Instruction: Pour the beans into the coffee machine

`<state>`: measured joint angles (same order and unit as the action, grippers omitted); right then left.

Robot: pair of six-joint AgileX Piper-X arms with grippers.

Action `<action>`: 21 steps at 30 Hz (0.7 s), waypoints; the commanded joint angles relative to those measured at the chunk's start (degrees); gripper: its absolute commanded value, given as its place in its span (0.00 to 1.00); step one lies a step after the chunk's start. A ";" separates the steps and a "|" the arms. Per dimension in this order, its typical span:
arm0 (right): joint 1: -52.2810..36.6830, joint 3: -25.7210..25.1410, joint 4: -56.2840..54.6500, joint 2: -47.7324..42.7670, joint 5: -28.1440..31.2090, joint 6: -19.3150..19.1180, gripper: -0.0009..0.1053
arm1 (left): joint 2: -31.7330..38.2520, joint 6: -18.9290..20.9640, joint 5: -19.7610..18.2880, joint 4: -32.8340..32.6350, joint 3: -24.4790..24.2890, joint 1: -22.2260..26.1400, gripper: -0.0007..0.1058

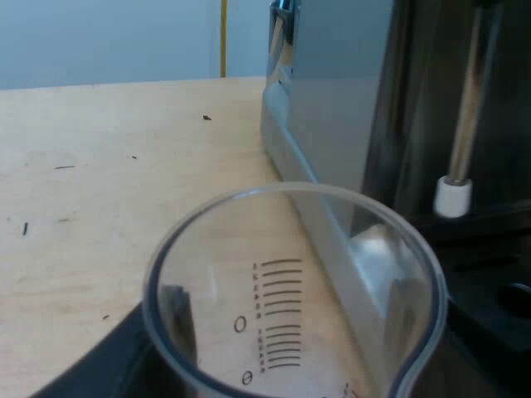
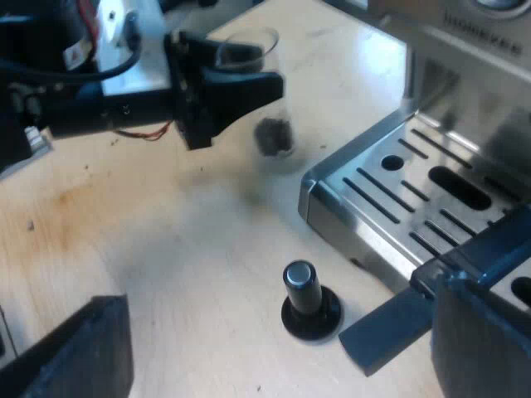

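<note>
The clear measuring glass (image 1: 290, 290) with printed scale marks stands upright between the fingers of my left gripper (image 1: 290, 369), which is shut on it, close beside the espresso machine's (image 1: 332, 99) metal side. From the right wrist view, the left gripper (image 2: 241, 83) holds the measuring glass (image 2: 270, 116) near the corner of the drip tray (image 2: 398, 191). A small dark heap of beans (image 2: 274, 137) lies in the glass's bottom. My right gripper (image 2: 232, 332) is open above the wooden table, holding nothing.
A tamper with a black knob (image 2: 309, 303) stands on the table under my right gripper, close to the drip tray's corner. The steam wand's white tip (image 1: 454, 197) hangs at the machine's front. Bare wooden table (image 1: 99, 166) spreads away from the machine.
</note>
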<state>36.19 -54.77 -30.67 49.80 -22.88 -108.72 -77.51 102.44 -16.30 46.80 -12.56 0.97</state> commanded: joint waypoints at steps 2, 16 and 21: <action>0.18 -0.62 0.45 -4.04 2.45 0.63 0.75 | 7.39 0.63 -0.65 -7.33 0.21 0.08 0.21; 0.18 -0.62 0.45 -14.33 5.14 0.89 0.75 | 36.84 0.12 -0.65 -34.25 0.21 0.08 0.21; 0.18 -0.62 1.01 -17.28 6.56 0.96 0.75 | 47.13 -1.56 -0.65 -44.79 -1.01 0.08 0.21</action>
<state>36.19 -54.77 -30.49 33.40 -16.62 -107.56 -31.10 101.27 -16.67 3.26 -12.92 0.97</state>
